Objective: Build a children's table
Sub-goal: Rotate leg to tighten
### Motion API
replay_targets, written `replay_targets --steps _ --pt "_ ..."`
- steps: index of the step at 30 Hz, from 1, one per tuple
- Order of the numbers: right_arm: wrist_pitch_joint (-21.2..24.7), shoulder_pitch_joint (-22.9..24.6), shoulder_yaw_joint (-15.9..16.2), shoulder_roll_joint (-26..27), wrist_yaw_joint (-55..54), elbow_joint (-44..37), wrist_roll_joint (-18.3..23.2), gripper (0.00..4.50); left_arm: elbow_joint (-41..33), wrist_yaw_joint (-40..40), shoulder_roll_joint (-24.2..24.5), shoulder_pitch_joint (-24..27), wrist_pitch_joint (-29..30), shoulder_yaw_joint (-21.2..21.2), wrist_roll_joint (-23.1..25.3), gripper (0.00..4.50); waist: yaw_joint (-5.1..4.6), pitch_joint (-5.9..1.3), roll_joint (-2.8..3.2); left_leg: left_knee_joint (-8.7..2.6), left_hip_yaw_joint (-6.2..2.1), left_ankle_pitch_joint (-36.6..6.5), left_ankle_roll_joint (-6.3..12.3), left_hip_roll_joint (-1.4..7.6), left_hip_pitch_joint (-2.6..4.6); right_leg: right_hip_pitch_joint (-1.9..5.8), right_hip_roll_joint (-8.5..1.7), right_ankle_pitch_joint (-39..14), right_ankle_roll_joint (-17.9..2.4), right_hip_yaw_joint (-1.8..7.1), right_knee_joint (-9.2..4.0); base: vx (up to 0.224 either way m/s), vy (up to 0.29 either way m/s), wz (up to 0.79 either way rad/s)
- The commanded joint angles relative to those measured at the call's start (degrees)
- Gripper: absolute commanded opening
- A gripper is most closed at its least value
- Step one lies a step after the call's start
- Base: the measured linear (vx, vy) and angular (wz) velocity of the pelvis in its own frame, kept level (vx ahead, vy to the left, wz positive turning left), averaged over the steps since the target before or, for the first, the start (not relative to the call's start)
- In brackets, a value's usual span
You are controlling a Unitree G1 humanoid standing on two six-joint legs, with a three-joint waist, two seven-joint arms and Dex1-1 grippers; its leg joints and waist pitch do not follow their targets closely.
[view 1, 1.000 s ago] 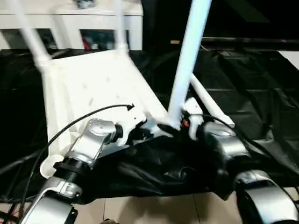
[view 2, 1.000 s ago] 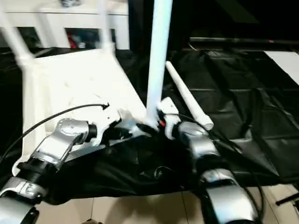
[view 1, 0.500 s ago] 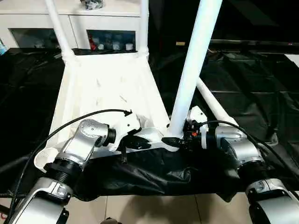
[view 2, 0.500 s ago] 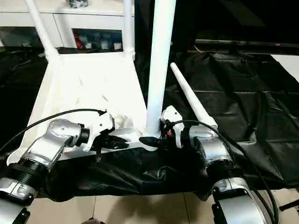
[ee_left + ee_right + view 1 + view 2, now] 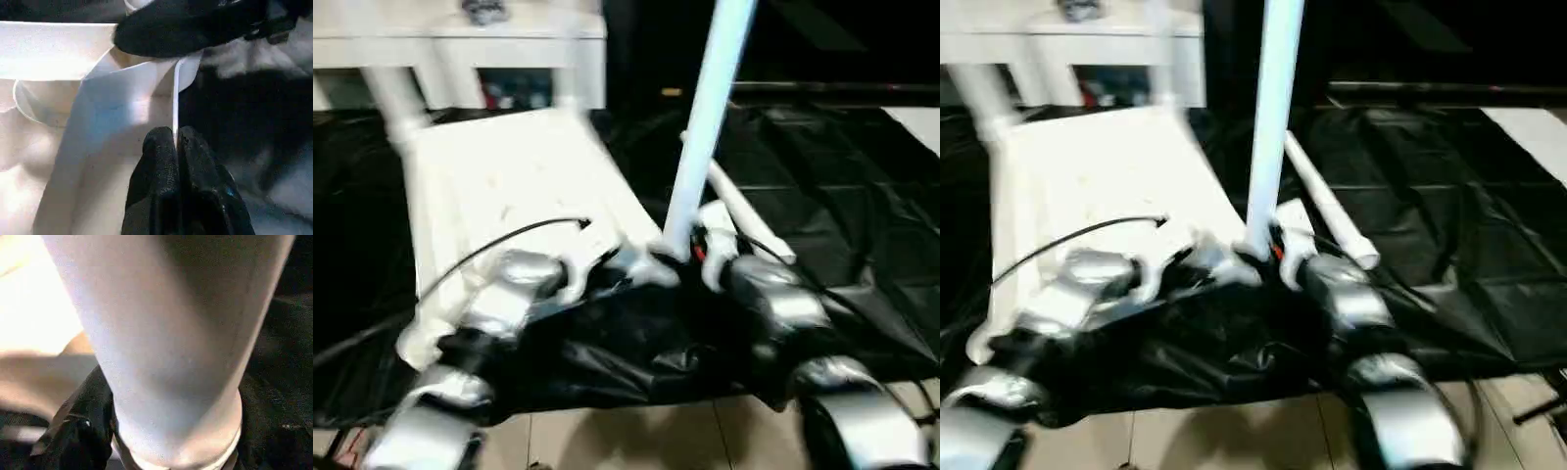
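Observation:
The children's table lies upside down: its white tabletop [image 5: 509, 176] rests on the black sheet, with two legs [image 5: 396, 108] standing in the far corners. A third leg [image 5: 705, 127] stands upright in the near right corner socket. My right gripper [image 5: 680, 257] sits at that leg's base, shut around it. In the right wrist view a black finger [image 5: 83, 431] presses the leg [image 5: 171, 333]. My left gripper [image 5: 174, 137] is shut on the tabletop's thin near rim [image 5: 175, 98], just left of the socket. A loose leg [image 5: 749, 220] lies to the right.
A white cabinet [image 5: 460, 39] stands behind the tabletop. The black sheet [image 5: 842, 176] spreads wide to the right. Pale floor tiles [image 5: 636, 441] show at the sheet's near edge. A black cable [image 5: 480, 255] arcs over my left forearm.
The whole picture has swung and blurred, so the camera moved. Both grippers stay at the near right corner and the leg still stands upright there.

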Motion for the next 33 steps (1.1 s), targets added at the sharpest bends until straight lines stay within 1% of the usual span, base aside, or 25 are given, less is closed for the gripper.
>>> replay_targets --steps 1,3,4,5,6,7,9,10,11,13,14,16,17,19,20,21,23,25,26,27,29,30,31,32,33 --pt "0.43 0.07 1.40 3.95 -2.09 4.07 -0.03 2.77 -3.89 0.35 -3.46 -1.65 -0.13 -0.71 -1.86 0.00 0.30 -3.81 -0.03 -3.32 0.07 -7.21 1.33 0.18 0.26 2.87 -2.37 -1.38 -13.46 2.23 -4.39 0.000 0.000 0.00" --pt "-1.88 -0.33 2.62 4.78 -1.36 4.97 -1.59 2.77 -5.64 -0.46 -4.22 -0.81 0.35 -1.53 -2.06 0.00 0.34 -4.00 0.00 -3.11 0.14 -5.54 2.64 0.13 0.18 3.00 -2.27 2.45 -14.23 2.17 -4.04 0.000 0.000 0.00" --pt "-2.03 -0.46 2.46 4.88 -0.57 5.18 -1.42 2.77 -5.88 -0.64 -4.27 -0.63 0.34 -1.74 -2.07 0.00 0.34 -4.09 -0.03 -2.95 0.20 -4.12 3.64 0.04 0.08 3.11 -2.18 5.26 -14.83 2.16 -3.81 0.000 0.000 0.00" --pt "-1.97 -0.52 2.30 4.91 -0.11 5.22 -1.22 2.77 -5.95 -0.71 -4.27 -0.56 0.33 -1.81 -2.07 0.00 0.34 -4.01 -0.10 -2.94 0.24 -3.80 4.60 0.05 0.08 3.10 -2.13 6.46 -15.40 2.14 -3.76 0.000 0.000 0.00" --pt "-1.88 -0.60 2.05 4.95 0.49 5.30 -0.92 3.33 -6.02 -0.77 -4.27 -0.48 0.35 -1.90 -2.06 0.00 0.34 -4.01 -0.10 -2.94 0.24 -3.80 4.60 0.05 0.08 3.10 -2.13 6.46 -15.40 2.14 -3.76 0.000 0.000 0.00" --pt "-1.68 -0.72 1.62 4.81 2.03 5.23 -0.26 3.33 -5.98 -0.93 -4.05 -0.38 -0.09 -2.02 -2.09 0.00 0.30 -3.95 -0.08 -2.95 0.30 -4.85 5.24 0.09 0.17 3.09 -2.18 5.87 -15.69 2.12 -3.90 0.000 0.000 0.00" --pt "-1.85 -0.62 2.41 3.30 6.84 4.28 -0.31 3.50 -5.99 -3.00 -2.57 0.04 -1.86 -2.19 -2.64 0.00 0.30 -3.90 -0.12 -2.97 0.33 -5.94 5.46 0.17 0.19 3.15 -2.21 4.58 -15.74 2.12 -4.03 0.000 0.000 0.00" --pt "-2.00 -0.58 2.67 3.11 7.24 4.20 -0.50 3.71 -6.01 -3.28 -2.42 0.09 -2.08 -2.22 -2.70 0.00 0.32 -3.91 -0.02 -2.95 0.33 -6.01 5.50 0.17 0.17 3.18 -2.24 4.47 -15.75 2.15 -4.02 0.000 0.000 0.00" --pt "-2.00 -0.58 2.67 3.11 7.24 4.20 -0.50 3.71 -6.01 -3.28 -2.42 0.09 -2.08 -2.22 -2.70 0.00 0.28 -3.89 -0.07 -2.96 0.34 -6.02 5.52 0.26 0.17 3.16 -2.29 4.41 -15.81 2.17 -4.01 0.000 0.000 0.00" --pt "-3.96 0.29 4.81 1.19 12.89 2.95 -1.57 3.90 -6.50 -6.04 -0.64 0.74 -3.02 -2.57 -3.16 0.00 0.34 -3.87 -0.06 -2.96 0.39 -5.93 5.51 0.30 0.26 3.09 -2.28 4.28 -16.08 2.18 -4.00 0.000 0.000 0.00" --pt "-4.33 0.52 5.20 0.77 14.19 2.60 -1.71 3.90 -6.57 -6.63 -0.25 0.87 -3.22 -2.63 -3.23 0.00 0.40 -3.85 0.07 -2.97 0.37 -6.12 5.51 0.32 0.31 3.04 -2.30 4.08 -16.12 2.15 -4.02 0.000 0.000 0.00" --pt "-5.96 2.06 6.94 -1.36 20.10 -0.07 -1.88 3.90 -6.28 -9.26 1.40 1.25 -4.21 -2.80 -3.50 0.00 0.50 -3.92 0.06 -2.91 0.39 -6.25 5.87 0.42 0.34 3.05 -2.30 4.64 -16.29 2.18 -3.93 0.000 0.000 0.00" --pt "-5.98 2.08 6.96 -1.38 20.16 -0.10 -1.88 3.90 -6.28 -9.29 1.42 1.26 -4.22 -2.81 -3.50 0.00 0.61 -3.88 0.00 -2.90 0.36 -6.16 6.09 0.36 0.32 3.11 -2.18 5.00 -16.22 2.14 -3.97 0.000 0.000 0.00" --pt "-8.08 3.76 8.70 -3.71 25.29 -2.89 -2.17 3.90 -5.61 -11.98 2.98 1.45 -5.33 -2.89 -3.77 0.00 0.74 -3.91 0.04 -2.79 0.45 -6.01 6.51 0.46 0.40 2.98 -2.27 5.90 -16.54 2.20 -3.83 0.000 0.000 0.00" --pt "-7.81 4.51 9.16 -4.75 28.30 -4.24 -1.88 3.90 -5.19 -13.32 3.70 1.53 -6.17 -2.92 -3.89 0.00 0.89 -3.95 0.16 -2.80 0.39 -5.81 6.46 0.48 0.41 3.02 -2.23 5.74 -16.65 2.11 -3.76 0.000 0.000 0.00" --pt "-7.20 5.49 9.78 -6.02 31.64 -6.02 -1.40 3.90 -4.49 -14.56 4.42 1.49 -7.16 -2.89 -3.97 0.00 1.14 -3.87 0.12 -2.78 0.45 -6.13 6.65 0.49 0.47 2.99 -2.11 5.47 -16.57 2.07 -3.90 0.000 0.000 0.00" --pt "-6.69 6.13 10.16 -6.85 33.89 -7.21 -1.07 3.90 -4.00 -15.35 4.88 1.45 -7.84 -2.86 -4.01 0.00 1.56 -3.82 0.12 -2.79 0.47 -6.52 6.53 0.59 0.39 2.92 -2.16 4.88 -16.53 2.00 -3.83 0.000 0.000 0.00" --pt "-4.89 7.53 11.15 -8.91 38.96 -9.85 -0.34 3.90 -2.65 -16.97 5.72 1.12 -9.03 -2.37 -4.28 0.00 1.96 -3.84 0.22 -2.79 0.50 -6.98 6.10 0.70 0.59 2.83 -2.17 4.04 -16.35 2.00 -3.89 0.000 0.000 0.00" --pt "-4.89 7.53 11.15 -8.91 38.96 -9.85 -0.34 3.76 -2.65 -16.97 5.72 1.12 -9.03 -2.37 -4.28 0.00 2.21 -3.87 0.17 -2.80 0.53 -7.14 5.93 0.75 0.63 2.80 -2.18 3.96 -16.26 2.03 -3.84 0.000 0.000 0.00" --pt "-3.53 8.45 11.96 -10.40 42.27 -11.61 0.24 3.59 -1.17 -18.12 6.39 0.63 -10.12 -2.08 -4.51 0.00 2.22 -3.85 0.31 -2.85 0.49 -7.15 5.69 0.70 0.50 2.79 -2.20 4.01 -16.25 1.99 -3.80 0.000 0.000 0.00" --pt "-2.96 8.86 12.34 -11.03 43.54 -12.35 0.38 3.59 -0.11 -18.48 6.79 0.25 -10.81 -2.07 -4.38 0.00 2.41 -3.85 0.16 -2.84 0.55 -7.57 5.51 0.65 0.49 2.82 -2.22 3.45 -16.04 1.99 -3.87 0.000 0.000 0.00" --pt "-2.52 9.18 12.56 -11.42 44.34 -12.98 0.45 3.41 0.64 -18.77 7.03 -0.02 -11.34 -2.04 -4.25 0.00 2.60 -3.82 0.13 -2.89 0.53 -7.83 5.30 0.63 0.47 2.81 -2.25 2.65 -15.72 2.00 -3.96 0.000 0.000 0.00" --pt "-2.06 9.41 12.73 -11.66 44.88 -13.42 0.48 3.41 1.21 -19.01 7.21 -0.22 -11.73 -2.00 -4.13 0.00 2.77 -3.84 0.14 -2.90 0.56 -8.19 4.98 0.69 0.53 2.72 -2.38 2.05 -15.56 2.06 -4.00 0.000 0.000 0.00" --pt "-1.66 9.61 12.77 -11.78 45.22 -13.83 0.46 3.19 1.56 -19.21 7.29 -0.35 -12.01 -1.96 -4.07 0.00 2.84 -3.77 0.12 -2.98 0.57 -8.68 4.65 0.62 0.49 2.72 -2.40 0.80 -15.28 2.06 -4.15 0.000 0.000 0.00" --pt "-1.66 9.61 12.77 -11.78 45.22 -13.83 0.46 3.19 1.56 -19.21 7.29 -0.35 -12.01 -1.96 -4.07 0.00 2.91 -3.70 0.10 -3.03 0.56 -9.02 4.43 0.66 0.55 2.64 -2.41 0.02 -15.04 2.07 -4.25 0.000 0.000 0.00"
